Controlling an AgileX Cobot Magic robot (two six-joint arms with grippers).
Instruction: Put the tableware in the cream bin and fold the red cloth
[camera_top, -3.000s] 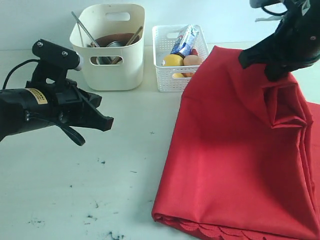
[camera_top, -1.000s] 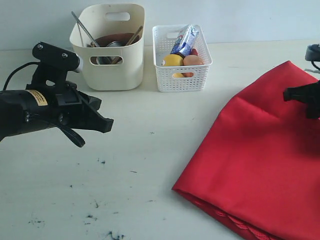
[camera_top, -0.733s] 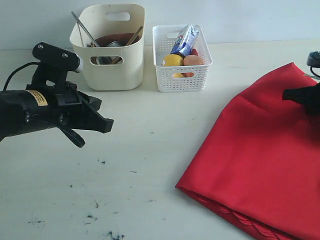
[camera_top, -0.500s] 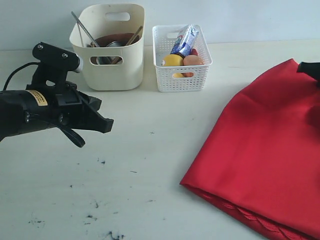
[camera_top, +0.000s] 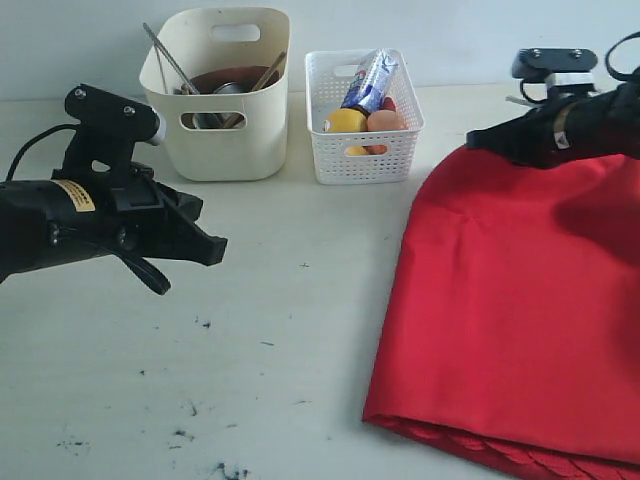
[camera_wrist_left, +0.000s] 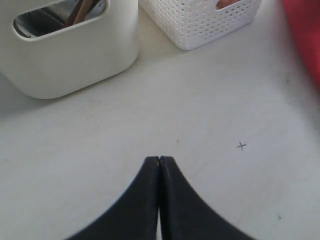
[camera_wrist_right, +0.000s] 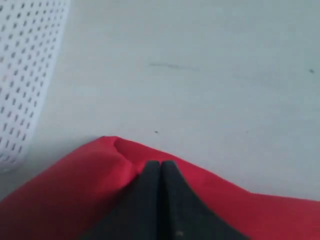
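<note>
The red cloth (camera_top: 510, 300) lies folded on the right of the table, with its scalloped edge along the front. My right gripper (camera_top: 478, 138) is at the cloth's far left corner, shut on the red cloth (camera_wrist_right: 75, 195), which bunches up round the fingertips. The cream bin (camera_top: 215, 130) stands at the back left. The tableware inside it shows as a brown plate (camera_top: 225, 78) and handles sticking up (camera_top: 163, 55). My left gripper (camera_top: 215, 248) hovers over bare table in front of the bin, shut and empty (camera_wrist_left: 159, 159).
A white perforated basket (camera_top: 360, 140) with a lemon, an egg and a milk carton stands right of the cream bin, close to the cloth's held corner. Dark scuff marks dot the table's front left. The left wrist view shows the bin (camera_wrist_left: 70, 55) and the basket (camera_wrist_left: 200, 20).
My right gripper has swung back in from the right edge and carried the cloth's far corner left towards the basket. The cloth's left edge now runs straighter. The left arm has not moved.
</note>
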